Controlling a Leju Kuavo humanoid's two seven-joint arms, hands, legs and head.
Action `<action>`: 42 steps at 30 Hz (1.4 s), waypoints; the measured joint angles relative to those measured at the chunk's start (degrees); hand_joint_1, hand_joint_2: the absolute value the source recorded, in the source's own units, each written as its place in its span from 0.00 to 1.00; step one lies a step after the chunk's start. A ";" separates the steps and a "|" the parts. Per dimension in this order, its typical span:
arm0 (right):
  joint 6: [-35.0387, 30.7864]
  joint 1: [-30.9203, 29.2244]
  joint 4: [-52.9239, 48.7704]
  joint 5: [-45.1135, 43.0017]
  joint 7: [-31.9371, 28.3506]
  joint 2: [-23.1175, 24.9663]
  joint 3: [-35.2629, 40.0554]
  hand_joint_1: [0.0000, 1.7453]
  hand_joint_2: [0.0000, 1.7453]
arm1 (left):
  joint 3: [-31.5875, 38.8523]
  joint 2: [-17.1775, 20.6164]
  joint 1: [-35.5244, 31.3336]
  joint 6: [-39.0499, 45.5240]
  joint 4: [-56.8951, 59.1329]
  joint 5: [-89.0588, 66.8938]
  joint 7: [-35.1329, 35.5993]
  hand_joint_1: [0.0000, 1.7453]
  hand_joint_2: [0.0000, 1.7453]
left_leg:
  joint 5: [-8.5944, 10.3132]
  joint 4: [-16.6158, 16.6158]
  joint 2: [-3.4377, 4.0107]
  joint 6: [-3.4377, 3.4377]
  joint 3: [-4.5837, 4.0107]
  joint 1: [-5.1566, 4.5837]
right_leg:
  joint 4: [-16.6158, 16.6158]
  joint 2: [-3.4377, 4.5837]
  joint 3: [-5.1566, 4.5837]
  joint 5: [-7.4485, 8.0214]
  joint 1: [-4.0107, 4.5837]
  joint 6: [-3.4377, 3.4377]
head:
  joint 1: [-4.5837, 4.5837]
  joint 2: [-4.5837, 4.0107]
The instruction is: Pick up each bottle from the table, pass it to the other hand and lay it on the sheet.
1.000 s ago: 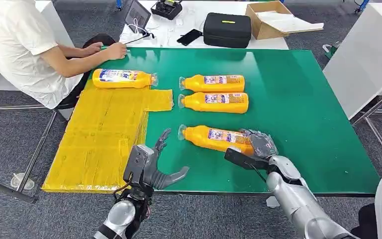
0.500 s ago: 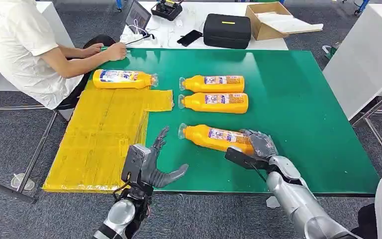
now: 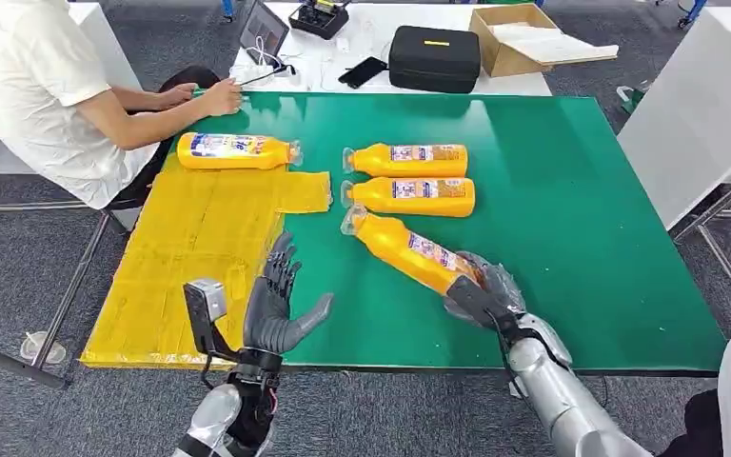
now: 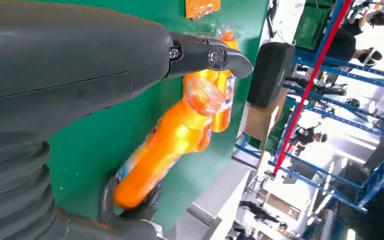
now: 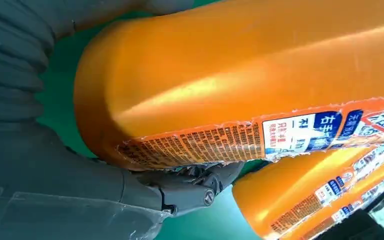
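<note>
My right hand (image 3: 481,293) grips the base end of an orange bottle (image 3: 409,250), which slants with its clear cap toward the table's middle; the same bottle (image 5: 240,75) shows close up in the right wrist view, and the bottle (image 4: 165,145) also appears in the left wrist view. My left hand (image 3: 276,305) stands open with fingers up at the table's front edge, beside the yellow sheet (image 3: 200,257). Two more orange bottles (image 3: 409,160) (image 3: 411,196) lie side by side on the green table (image 3: 571,190). Another bottle (image 3: 236,150) lies at the sheet's far end.
A person in a white shirt (image 3: 29,86) sits at the far left with a hand (image 3: 219,95) on the table's corner. Behind the green table a white table holds a black case (image 3: 435,57), a cardboard box (image 3: 514,36) and a phone (image 3: 362,70).
My right hand has lifted and swung the near bottle, so its cap now points farther up the table. My left hand has turned upright and moved slightly left.
</note>
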 measured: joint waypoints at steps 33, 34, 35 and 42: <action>8.79 3.95 -5.22 -7.11 -8.00 8.54 1.81 1.00 1.00 | -0.46 0.20 -5.38 -7.61 10.36 -1.73 -0.68 0.00 1.00 | 0.06 0.00 -0.08 -0.03 -0.48 0.02 | 0.03 -0.02 -0.45 0.03 0.01 -0.01 | 0.02 0.00; 8.81 3.94 -5.22 -7.11 -7.93 8.66 2.19 1.00 1.00 | -0.33 0.17 -5.76 -7.74 10.60 -1.51 -0.70 0.00 1.00 | 0.06 0.00 -0.08 -0.03 -0.50 0.02 | 0.03 -0.02 -0.45 0.03 0.01 -0.01 | 0.02 0.00; 8.87 3.97 -5.29 -7.11 -7.98 8.79 2.60 1.00 1.00 | -0.13 0.15 -6.04 -8.12 10.73 -1.09 -0.63 0.00 1.00 | 0.06 0.00 -0.08 -0.03 -0.52 0.01 | 0.04 -0.02 -0.46 0.03 0.01 -0.01 | 0.02 0.00; 8.48 4.37 -6.49 -7.46 -8.22 9.42 5.36 1.00 1.00 | 2.30 -0.39 -7.67 -10.98 10.99 2.88 1.95 0.00 1.00 | 0.06 0.00 -0.09 -0.03 -0.64 -0.01 | 0.04 -0.03 -0.56 0.02 -0.05 -0.01 | 0.04 0.00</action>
